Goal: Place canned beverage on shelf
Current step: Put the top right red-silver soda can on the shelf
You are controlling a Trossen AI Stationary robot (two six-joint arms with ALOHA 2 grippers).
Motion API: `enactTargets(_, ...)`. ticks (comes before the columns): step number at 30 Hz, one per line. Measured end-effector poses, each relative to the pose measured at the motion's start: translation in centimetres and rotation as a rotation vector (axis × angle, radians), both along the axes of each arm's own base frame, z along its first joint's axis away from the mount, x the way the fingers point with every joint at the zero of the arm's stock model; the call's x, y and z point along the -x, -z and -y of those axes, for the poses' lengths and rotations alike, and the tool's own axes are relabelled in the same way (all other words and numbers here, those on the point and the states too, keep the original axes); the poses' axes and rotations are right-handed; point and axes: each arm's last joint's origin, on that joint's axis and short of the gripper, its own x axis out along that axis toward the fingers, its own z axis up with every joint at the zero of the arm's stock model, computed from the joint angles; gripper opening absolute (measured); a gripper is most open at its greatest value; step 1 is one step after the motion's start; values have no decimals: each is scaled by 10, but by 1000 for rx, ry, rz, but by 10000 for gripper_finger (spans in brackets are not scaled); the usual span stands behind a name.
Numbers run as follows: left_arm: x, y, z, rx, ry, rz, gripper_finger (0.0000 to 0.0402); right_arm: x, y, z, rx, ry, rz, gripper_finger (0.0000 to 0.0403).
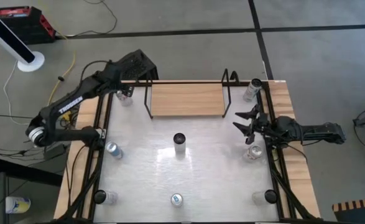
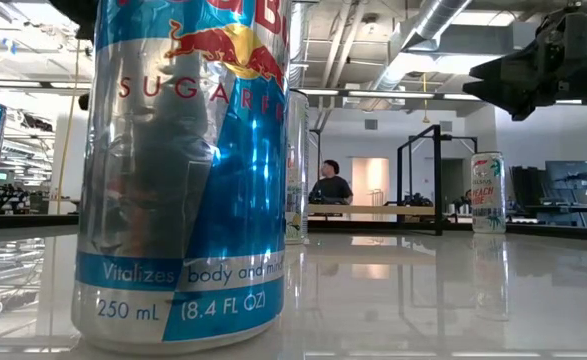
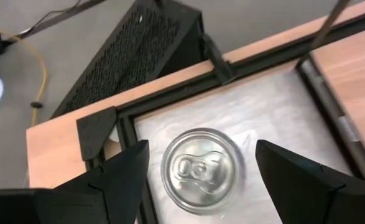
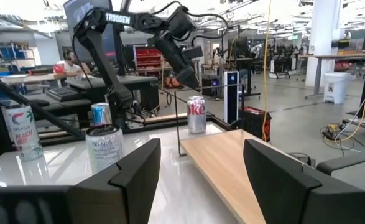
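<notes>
1. Silver-topped can (image 3: 203,169) stood upright in the table's far left corner, just beside the shelf's (image 1: 187,99) left end and not yet on its light-wood board.
2. Left gripper (image 3: 201,177) hung directly over it, fingers spread, gripping nothing.
3. Best to descend straight, keeping the can centred between the fingers before closing.
4. Right gripper (image 1: 247,124) waited open and empty near the shelf's right end.

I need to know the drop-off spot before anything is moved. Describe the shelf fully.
The shelf is a rectangular light-wood board held in a thin black wire frame with upright ends. It lies flat at the far edge of the white table, midway between the two arms. Its top is bare: no can stands on it. In the right wrist view, a silver can stands on the table just beyond its far end, apparently not touching.
</notes>
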Motion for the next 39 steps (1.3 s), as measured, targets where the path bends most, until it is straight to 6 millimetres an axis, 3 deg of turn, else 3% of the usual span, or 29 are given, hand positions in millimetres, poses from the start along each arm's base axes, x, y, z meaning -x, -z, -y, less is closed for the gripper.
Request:
enactTargets(17,-11,33,-21,137,9,-97,279,0,4,0,-1,-2,-39,256)
enactTargets(31,-10,37,-18,195,16,-105,278,-1,10,0,2,-2,-102,256)
enactTargets(39,-9,39,-17,218,11,-112,218,-1,12,0,3,-2,-123,256)
